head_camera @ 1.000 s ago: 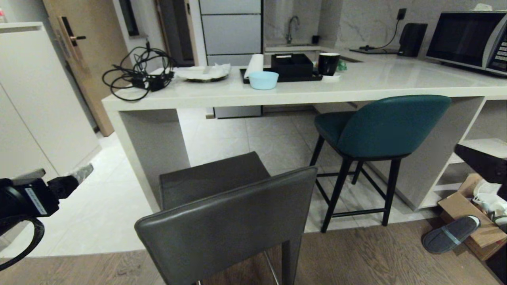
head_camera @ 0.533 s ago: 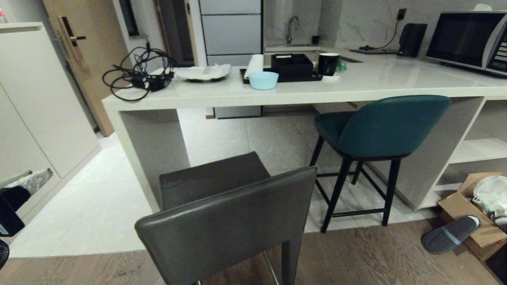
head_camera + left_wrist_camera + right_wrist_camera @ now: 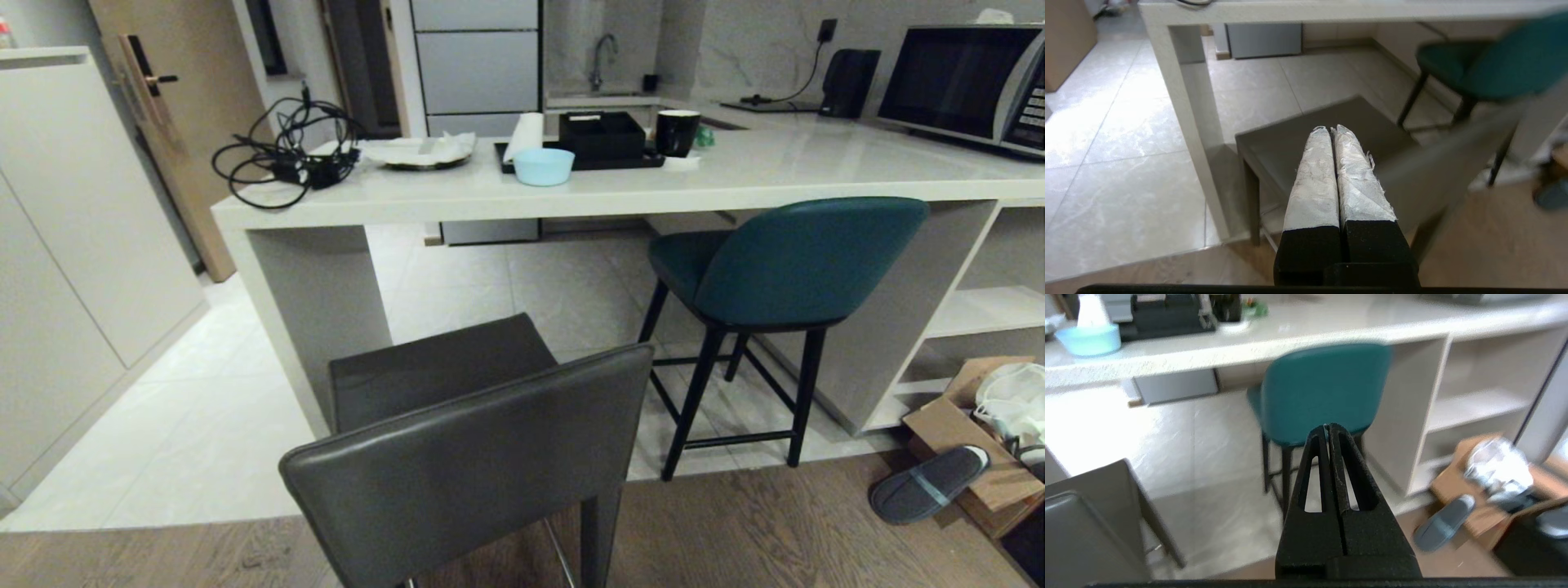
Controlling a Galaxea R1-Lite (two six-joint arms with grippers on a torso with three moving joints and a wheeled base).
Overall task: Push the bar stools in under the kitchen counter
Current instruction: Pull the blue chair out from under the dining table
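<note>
Containers on the worktop [image 3: 735,175]: a light blue bowl [image 3: 543,166] stands at the near edge, contents not visible. Just behind it a flat black tray [image 3: 620,159] carries a black open box [image 3: 602,133] and a white roll [image 3: 523,133]; a black mug [image 3: 677,131] with a pale interior stands beside its right end. To the left lie a plate of crumpled white paper [image 3: 420,150] and a tangle of black cables [image 3: 286,155]. A microwave [image 3: 963,82] stands at the far right.

On the floor at the right, a cardboard box [image 3: 971,441] holds white crumpled material; a grey slipper [image 3: 929,483] rests against it. Beside it are the worktop's open white shelves [image 3: 988,310].

Task items: the grey stool [image 3: 465,457] has a square seat and a low rectangular back in dark grey leather. It stands nearest the camera, its seat's front edge near the worktop's white end panel [image 3: 314,310], most of it still outside the slab. The teal stool [image 3: 784,261] has a rounded, curved back and thin black legs with crossbars; its seat sits partly under the slab, its back outside the worktop edge, next to the shelf unit.

The left gripper [image 3: 1331,130] is clenched, its white-wrapped fingers pressed together, empty, pointing toward the grey stool. The right gripper [image 3: 1327,426] is clenched, empty, pointing at the teal stool's back.
</note>
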